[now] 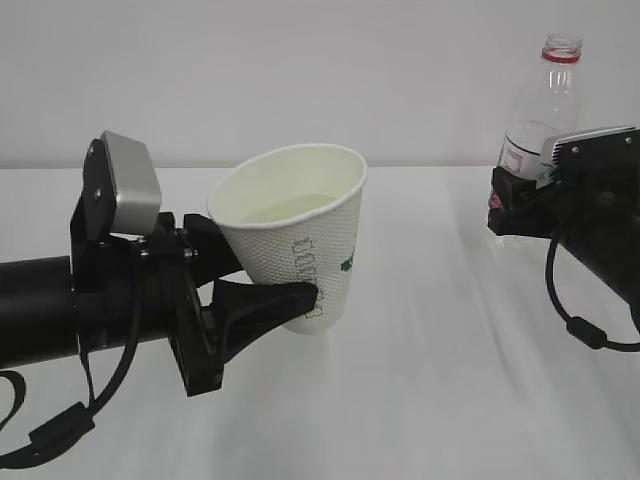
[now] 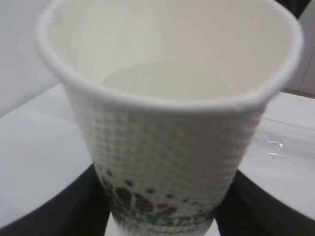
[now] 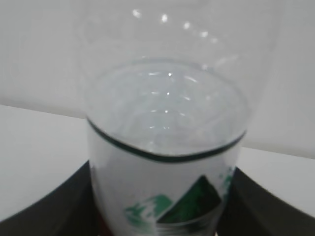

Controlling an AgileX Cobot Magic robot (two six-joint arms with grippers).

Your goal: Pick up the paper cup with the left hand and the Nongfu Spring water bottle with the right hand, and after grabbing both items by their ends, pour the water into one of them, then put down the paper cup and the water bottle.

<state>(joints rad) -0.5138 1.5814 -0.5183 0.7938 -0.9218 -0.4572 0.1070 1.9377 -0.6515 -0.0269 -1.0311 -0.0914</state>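
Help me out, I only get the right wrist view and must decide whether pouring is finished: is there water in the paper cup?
Observer: Yes, the paper cup holds plenty of water.
Operator: Is the cup gripped?
Observer: The left gripper clamps it low on its body, tilted toward the camera.
Operator: Is my bottle upright?
Observer: The Nongfu Spring water bottle stands upright in the right gripper, open neck on top.

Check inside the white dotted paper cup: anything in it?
The white dotted paper cup holds plenty of pale clear liquid, seen in the exterior and left wrist views. The liquid covers the cup's bottom; its exact depth cannot be told.
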